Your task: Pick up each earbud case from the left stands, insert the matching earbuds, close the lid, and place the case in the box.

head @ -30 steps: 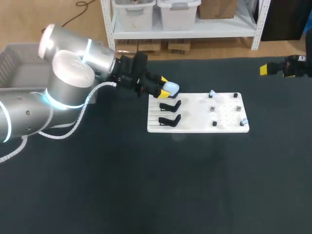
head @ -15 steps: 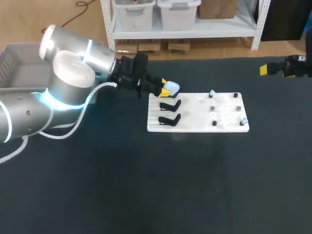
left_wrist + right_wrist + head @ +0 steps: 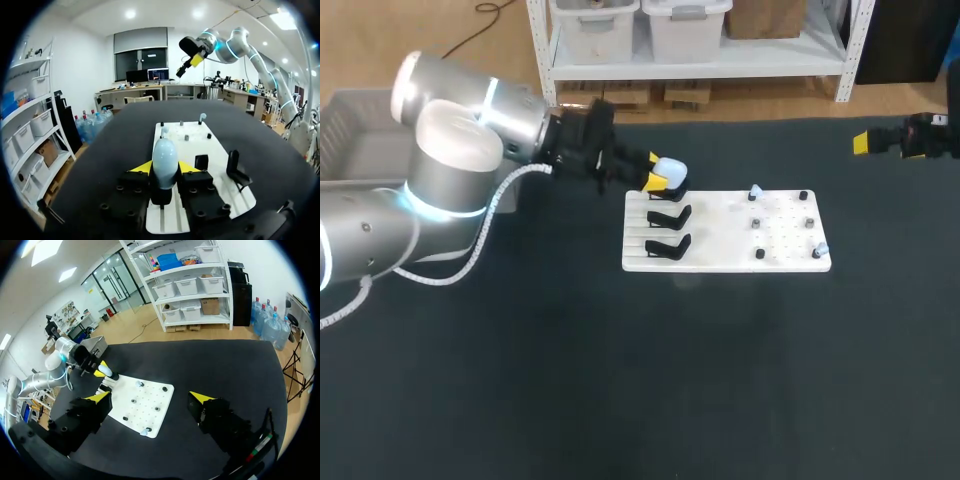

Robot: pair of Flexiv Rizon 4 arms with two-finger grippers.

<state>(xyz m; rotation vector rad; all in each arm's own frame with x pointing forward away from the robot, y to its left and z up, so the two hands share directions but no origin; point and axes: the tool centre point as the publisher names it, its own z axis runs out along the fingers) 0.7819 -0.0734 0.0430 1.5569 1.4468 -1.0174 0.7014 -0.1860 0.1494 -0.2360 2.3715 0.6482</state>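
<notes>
Case (image 3: 669,170) lifted slightly, farther above white board (image 3: 720,252).

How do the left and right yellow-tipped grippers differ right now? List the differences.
Grip: the left gripper is shut on the pale blue egg-shaped earbud case; the right gripper is open and empty.
Place: the left gripper is at the white board's end with the black stands; the right gripper sits far off toward the table's right edge.
Both have black fingers with yellow tips.

stands (image 3: 668,215) on board (image 3: 720,262) left | earbuds (image 3: 755,191) on board right | case (image 3: 670,171) in left pincer (image 3: 658,178), over board's far-left corner
</notes>
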